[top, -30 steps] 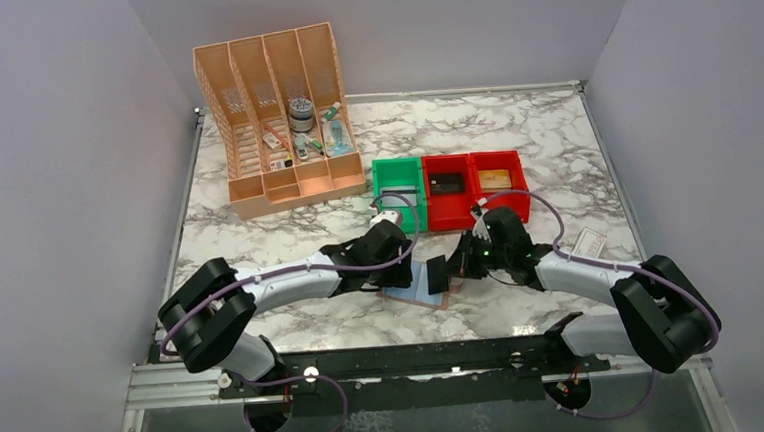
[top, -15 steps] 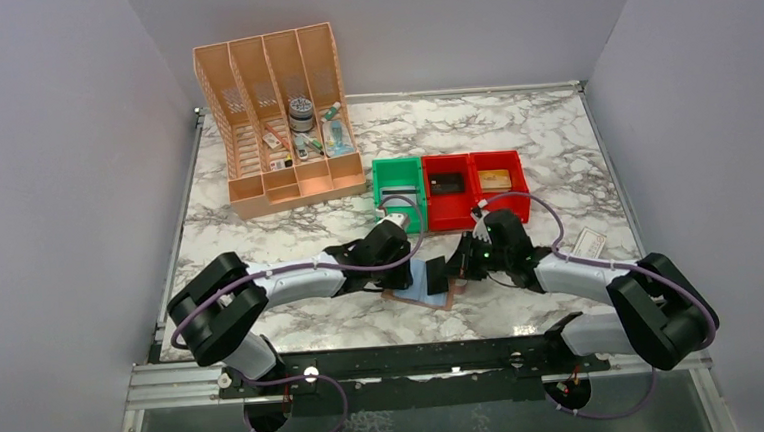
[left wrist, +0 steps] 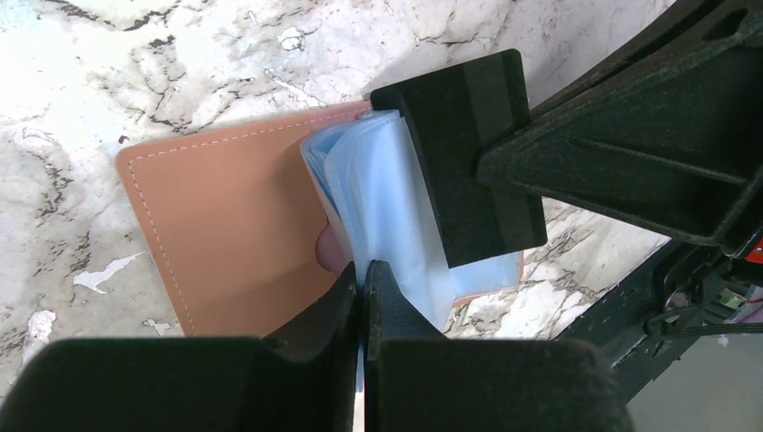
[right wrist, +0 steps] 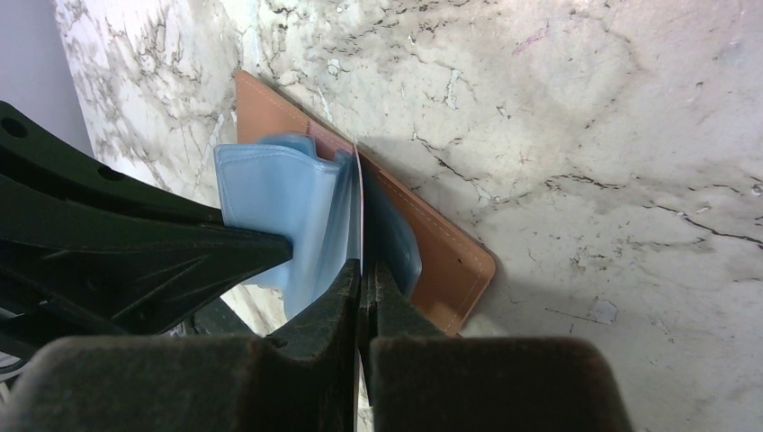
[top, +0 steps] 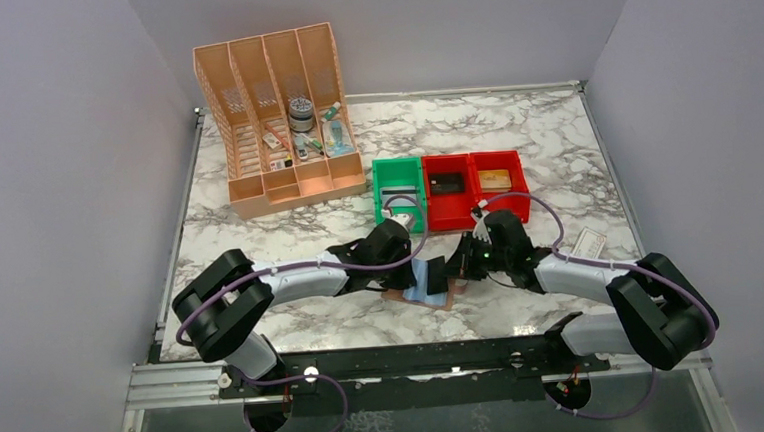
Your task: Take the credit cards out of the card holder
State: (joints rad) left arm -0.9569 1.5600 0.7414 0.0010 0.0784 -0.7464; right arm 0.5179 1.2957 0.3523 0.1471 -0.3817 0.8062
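Near middle of table (top: 555, 155), between both grippers, card holder (left wrist: 234, 234) lying open, long side running left-right. Left gripper (left wrist: 362, 281) pinching its blue pockets (left wrist: 378, 189) from left. Right gripper (right wrist: 364, 274) pinching a black card from right, both equally close. One credit card showing.

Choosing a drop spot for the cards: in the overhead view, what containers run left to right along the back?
Peach file organizer → green bin → red bin with a dark item → red bin with a tan item.
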